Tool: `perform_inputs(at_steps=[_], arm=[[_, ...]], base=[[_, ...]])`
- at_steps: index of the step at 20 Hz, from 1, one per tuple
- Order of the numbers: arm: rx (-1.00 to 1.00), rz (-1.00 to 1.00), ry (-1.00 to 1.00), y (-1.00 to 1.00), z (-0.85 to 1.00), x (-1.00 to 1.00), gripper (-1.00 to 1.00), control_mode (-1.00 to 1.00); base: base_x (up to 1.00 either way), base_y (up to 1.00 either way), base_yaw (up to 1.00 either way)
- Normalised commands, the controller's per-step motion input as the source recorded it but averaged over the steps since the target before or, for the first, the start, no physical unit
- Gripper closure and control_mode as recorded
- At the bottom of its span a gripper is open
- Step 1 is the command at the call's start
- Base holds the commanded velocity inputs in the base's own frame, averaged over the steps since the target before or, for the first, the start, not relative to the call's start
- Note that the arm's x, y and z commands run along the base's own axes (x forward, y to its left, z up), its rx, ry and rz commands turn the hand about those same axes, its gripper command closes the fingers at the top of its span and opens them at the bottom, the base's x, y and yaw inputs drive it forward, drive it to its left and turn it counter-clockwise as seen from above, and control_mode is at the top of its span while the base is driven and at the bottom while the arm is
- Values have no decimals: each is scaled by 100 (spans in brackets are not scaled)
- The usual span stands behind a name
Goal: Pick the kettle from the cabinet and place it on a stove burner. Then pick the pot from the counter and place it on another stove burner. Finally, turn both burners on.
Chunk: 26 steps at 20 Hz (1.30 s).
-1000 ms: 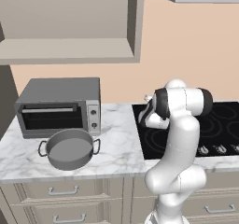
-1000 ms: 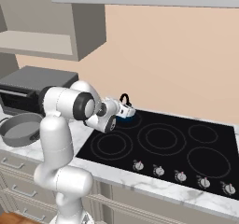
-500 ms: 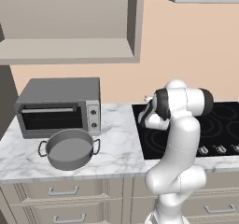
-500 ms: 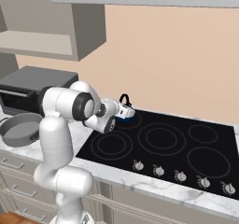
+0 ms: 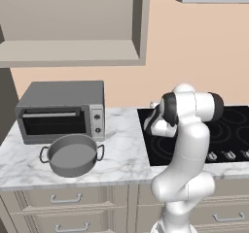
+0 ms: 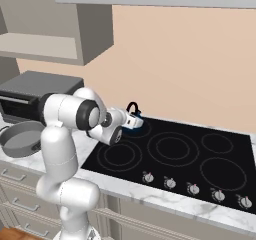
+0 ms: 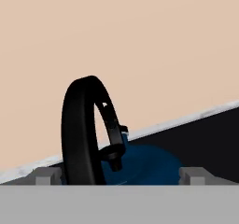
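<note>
With the kettle [image 6: 134,122] set on the cooktop's [image 6: 175,154] ten-o'clock burner, our gripper [image 7: 119,174] spread, we next fetch the pot [image 5: 72,155].

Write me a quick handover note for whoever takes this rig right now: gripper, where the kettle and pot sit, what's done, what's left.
Gripper: fingers sit either side of the kettle, close behind its black handle; the pictures don't settle whether it is gripping or released.
Kettle: out of the cabinet, at the back left corner of the cooktop. Whether it rests on the glass or is centred on a burner ring is unclear.
Pot: on the counter, in front of the toaster oven, untouched.
Left: confirm the kettle is seated and let go, move the pot to another burner, turn both knobs.
</note>
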Motion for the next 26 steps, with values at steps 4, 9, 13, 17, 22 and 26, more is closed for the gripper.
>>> perform_inputs(at_steps=[4, 9, 13, 17, 22, 26], arm=[[0, 0, 0, 24, -31, -15, -100, -100], [0, 0, 0, 22, -32, -19, -100, -100], [0, 0, 0, 20, -33, -18, -100, -100], [0, 0, -2, 18, -34, -14, -100, -100], [0, 0, -4, 14, -29, -9, -100, -100], [0, 0, -2, 11, -24, -8, -100, -100]], base=[[0, 0, 0], [0, 0, 0], [0, 0, 0], [0, 0, 0], [0, 0, 0], [0, 0, 0]])
